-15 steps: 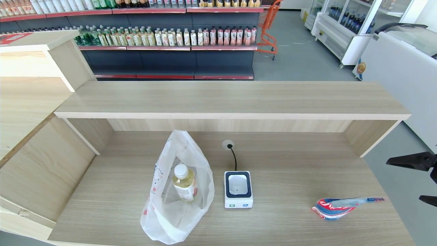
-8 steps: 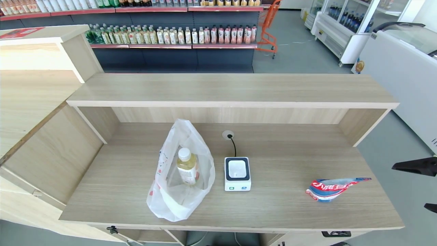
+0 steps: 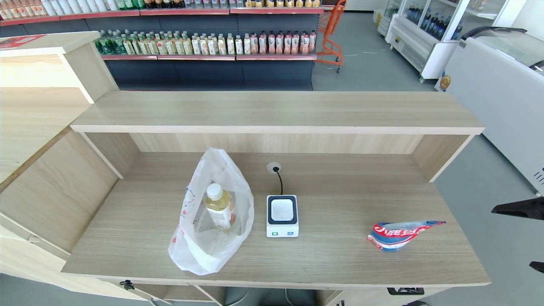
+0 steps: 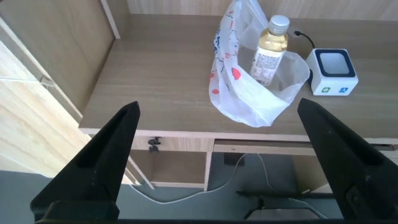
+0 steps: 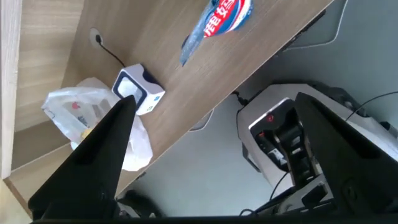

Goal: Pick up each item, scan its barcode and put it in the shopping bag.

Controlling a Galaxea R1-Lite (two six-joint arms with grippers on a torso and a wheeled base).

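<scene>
Since half a second ago the head camera has swung a little, so the whole picture has slid leftward. The bag, scanner and pouch keep their places relative to one another. The right fingers sit a touch lower at the picture's right edge.

Head view: the counter [image 3: 340, 259] carries a white plastic bag [image 3: 199, 250] left of centre, its mouth open. A bottle [image 3: 219, 208] of yellow drink with a white cap stands upright inside it. Just right of the bag sits the scanner [image 3: 282, 215], its window facing up, and a black cable [image 3: 279, 182] runs from it to a hole farther back. The pouch [image 3: 399, 233], red, white and blue, lies flat toward the counter's right end, well apart from the scanner. The right fingers [image 3: 520, 208] are off that end, over the floor, spread and empty.

Left wrist view: the left fingers [image 4: 106, 168] are spread wide with nothing between them, out in front of the counter's [image 4: 155, 81] front edge. Beyond them are the bag [image 4: 249, 99] with the bottle [image 4: 272, 50] standing in it, and the scanner [image 4: 334, 70] just beside it.

Right wrist view: the right fingers [image 5: 93, 162] are parted and hold nothing, off the counter's [image 5: 186, 81] edge. The pouch [image 5: 217, 18] lies on the counter, apart from the scanner [image 5: 138, 90], with the bag [image 5: 74, 106] beyond it.
</scene>
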